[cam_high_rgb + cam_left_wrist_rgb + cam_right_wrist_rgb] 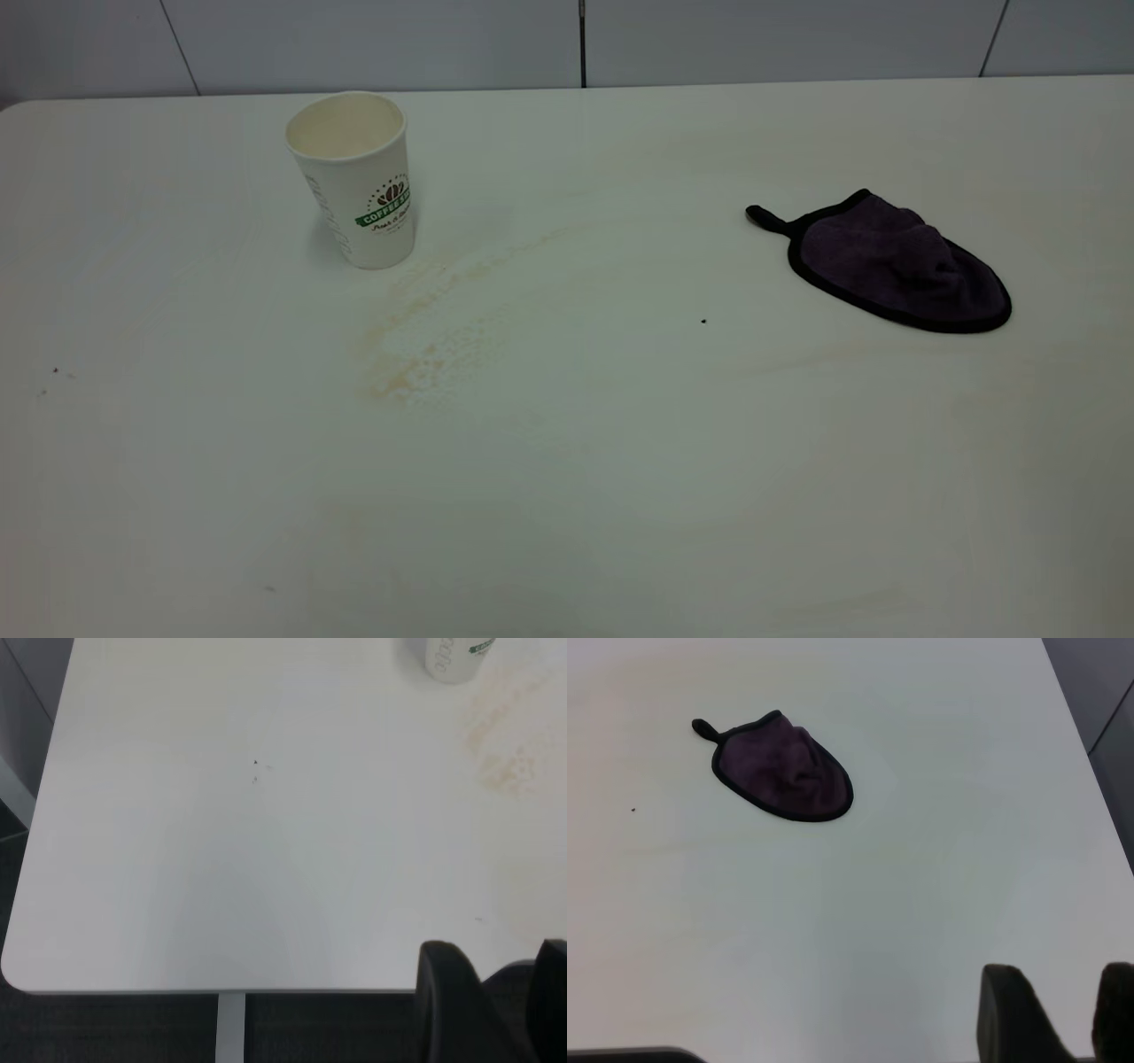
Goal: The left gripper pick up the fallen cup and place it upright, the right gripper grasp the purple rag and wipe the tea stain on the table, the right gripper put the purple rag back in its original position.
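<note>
- Cup stands upright on the table, near the far edge and toward the far left corner, with its empty mouth up; so the first part of the task looks done.
- Tea stain lies just in front of the cup as a pale brown smear, running from beside the cup base toward the middle of the table. It looks thin and spread out, but it is not gone.
- Purple rag lies flat toward the right edge, well apart from the stain, with nothing holding it.
- Left gripper hangs over the near left part of the table, and the right gripper over the near right part. Each shows a gap between its two dark fingers, so I judge both open and empty.
- If more wiping is wanted, I think the right gripper should take the rag at its raised, bunched middle, press it flat, and stroke along the smear while keeping clear of the cup, which is light and could tip again.
- Neither arm appears in the exterior view, and in the wrist views only the finger ends show, cut by the frame.
- In the left wrist view only the lower part of the cup is in the frame.
- How wet the stain is, I cannot tell.
</note>
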`<action>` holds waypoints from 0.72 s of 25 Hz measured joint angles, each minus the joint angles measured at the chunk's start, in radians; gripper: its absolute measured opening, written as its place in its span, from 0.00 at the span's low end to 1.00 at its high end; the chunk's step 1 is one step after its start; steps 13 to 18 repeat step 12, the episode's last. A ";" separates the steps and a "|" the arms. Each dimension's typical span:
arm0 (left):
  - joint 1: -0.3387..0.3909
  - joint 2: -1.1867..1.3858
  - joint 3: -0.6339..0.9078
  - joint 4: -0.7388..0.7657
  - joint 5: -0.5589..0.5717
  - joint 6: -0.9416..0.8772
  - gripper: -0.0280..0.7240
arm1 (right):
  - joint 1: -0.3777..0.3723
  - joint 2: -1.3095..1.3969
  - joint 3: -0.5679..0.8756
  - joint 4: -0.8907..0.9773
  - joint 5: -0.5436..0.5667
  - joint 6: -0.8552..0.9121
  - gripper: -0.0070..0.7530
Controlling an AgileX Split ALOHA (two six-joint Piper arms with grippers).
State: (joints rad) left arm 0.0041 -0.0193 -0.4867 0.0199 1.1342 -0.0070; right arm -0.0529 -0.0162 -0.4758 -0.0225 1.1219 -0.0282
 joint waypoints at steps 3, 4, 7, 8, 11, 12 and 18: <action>0.000 0.000 0.000 0.000 0.000 0.000 0.37 | 0.000 0.000 0.000 0.000 0.000 0.000 0.33; 0.000 0.000 0.000 0.000 0.000 0.000 0.37 | 0.000 0.000 0.000 0.000 0.001 0.000 0.32; 0.000 0.000 0.000 0.000 0.000 -0.001 0.37 | 0.000 0.000 0.000 0.000 0.001 0.000 0.32; 0.000 0.000 0.000 0.000 0.000 -0.001 0.37 | 0.000 0.000 0.000 0.000 0.001 0.000 0.32; 0.000 0.000 0.000 0.000 0.000 -0.001 0.37 | 0.000 0.000 0.000 0.000 0.001 0.000 0.32; 0.000 0.000 0.000 0.000 0.000 -0.001 0.37 | 0.000 0.000 0.000 0.000 0.001 0.000 0.32; 0.000 0.000 0.000 0.000 0.000 -0.001 0.37 | 0.000 0.000 0.000 0.000 0.001 0.000 0.32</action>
